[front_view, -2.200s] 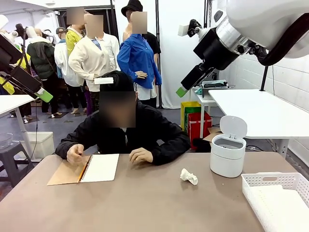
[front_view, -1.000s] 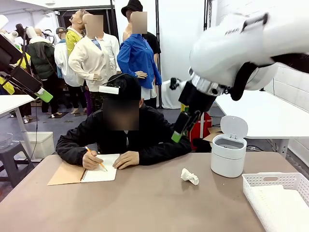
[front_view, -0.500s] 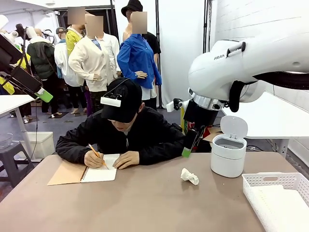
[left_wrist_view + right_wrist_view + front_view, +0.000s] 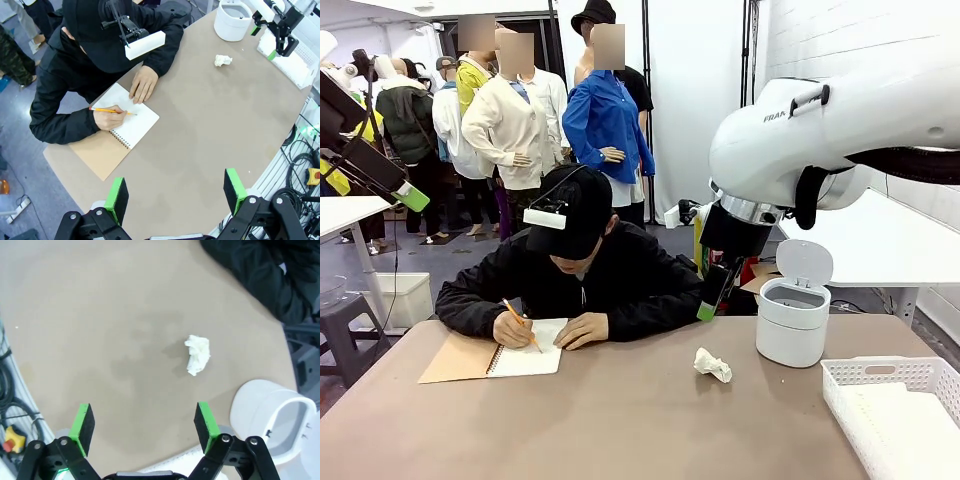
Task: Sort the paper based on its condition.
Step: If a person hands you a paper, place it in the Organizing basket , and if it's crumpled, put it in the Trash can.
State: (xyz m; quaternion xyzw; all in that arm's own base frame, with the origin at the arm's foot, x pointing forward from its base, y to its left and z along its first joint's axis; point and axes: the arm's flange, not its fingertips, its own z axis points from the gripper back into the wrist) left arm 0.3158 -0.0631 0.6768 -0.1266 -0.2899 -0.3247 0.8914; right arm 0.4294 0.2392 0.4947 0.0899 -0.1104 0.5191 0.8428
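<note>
A small crumpled white wad of paper [image 4: 712,365] lies on the brown table [image 4: 620,420], just left of the white bin. My right gripper [image 4: 710,305] hangs above the table's right side, higher than the wad and nearer the front camera than it, fingers pointing down. In the right wrist view the right gripper [image 4: 144,422] is open and holds nothing, with the wad [image 4: 198,355] ahead of it and off to the right. My left gripper [image 4: 175,192] is open high over the table's near edge, far from the wad [image 4: 223,60].
A person at the far side writes with a pencil in a spiral notebook [image 4: 495,358]. A white bin [image 4: 792,320] with its lid up stands right of the wad. A white slotted basket [image 4: 890,400] sits at the front right corner.
My right arm has swung down from high on the right to hang near the bin, then nearly stopped. The person has bent over the notebook and is writing. The wad has not moved.
</note>
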